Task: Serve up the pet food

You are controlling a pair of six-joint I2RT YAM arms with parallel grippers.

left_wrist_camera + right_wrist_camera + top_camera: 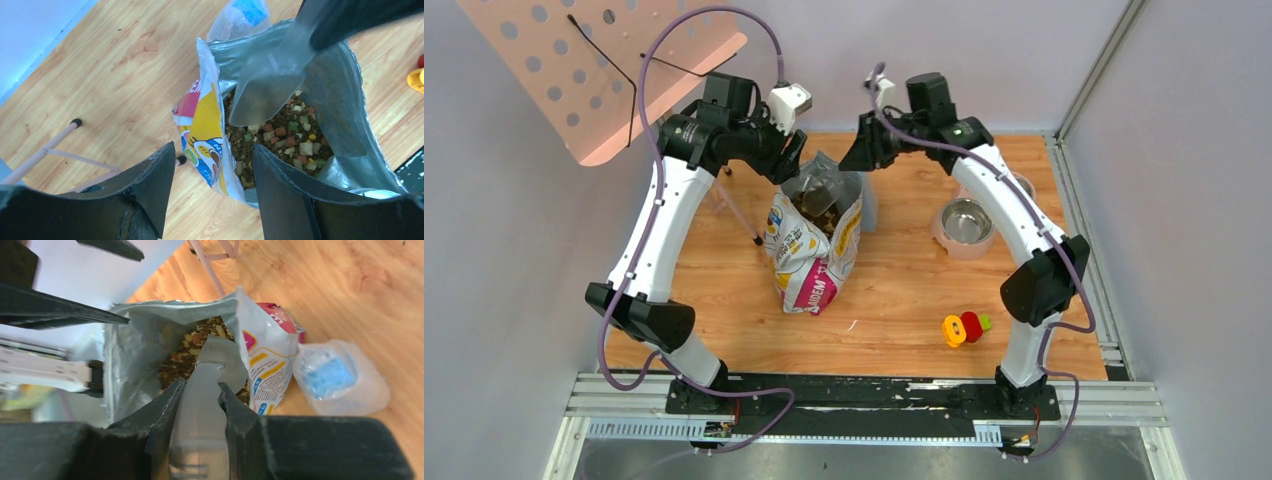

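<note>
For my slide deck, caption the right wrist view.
Right gripper holds a scoop inside the open bag of pet food.

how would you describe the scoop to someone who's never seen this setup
Find the printed bag standing open in the middle of the wooden table. Dipping into its mouth, over the kibble, is the scoop, held by the right gripper. Unlike the crinkled foil around it, it is a smooth frosted blade.

You see a yellow, white and magenta bag (pixel 809 255), silver inside; brown kibble (pixel 285 142) flecked red, green, cream; a grey scoop (pixel 210 370).
</note>
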